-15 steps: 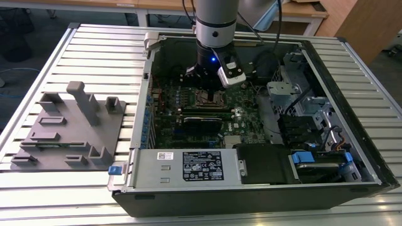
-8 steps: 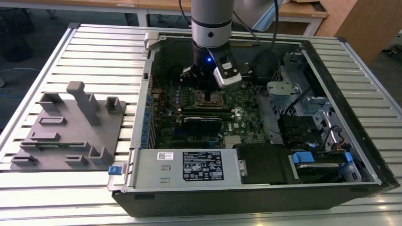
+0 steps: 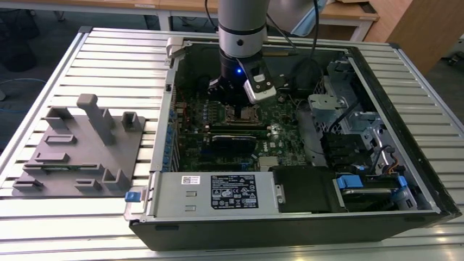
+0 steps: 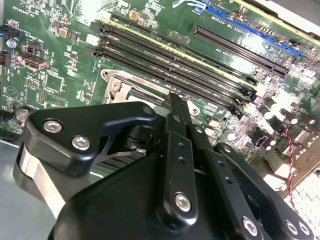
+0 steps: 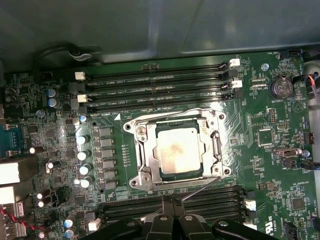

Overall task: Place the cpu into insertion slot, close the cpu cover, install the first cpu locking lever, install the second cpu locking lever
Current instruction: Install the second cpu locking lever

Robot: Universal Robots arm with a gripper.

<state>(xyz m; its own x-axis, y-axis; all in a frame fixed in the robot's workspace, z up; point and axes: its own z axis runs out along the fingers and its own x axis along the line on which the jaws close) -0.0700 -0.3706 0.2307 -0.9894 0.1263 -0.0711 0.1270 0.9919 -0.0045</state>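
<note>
In the first wrist view the cpu [image 5: 177, 150], a pale square chip, lies flat in the insertion slot [image 5: 176, 176]. The silvery cpu cover [image 5: 141, 150] is folded down around it. A thin wire locking lever [image 5: 202, 188] rises at a slant from the socket's corner, and its free end reaches my fingertips. My gripper [image 5: 172, 200] is shut, with its black fingers pressed together beside the socket. In the second wrist view the gripper [image 4: 177, 100] hovers just off the socket's corner [image 4: 116, 85]. The exterior view has the gripper [image 3: 236, 106] low over the socket [image 3: 248, 113].
The motherboard sits in an open computer case [image 3: 406, 70] on a slatted table. Long black memory slots [image 5: 155, 90] run on both sides of the socket. Capacitors [image 5: 82, 155] and a battery [image 5: 281, 87] stand nearby. A grey parts fixture [image 3: 80, 147] lies at the exterior view's left.
</note>
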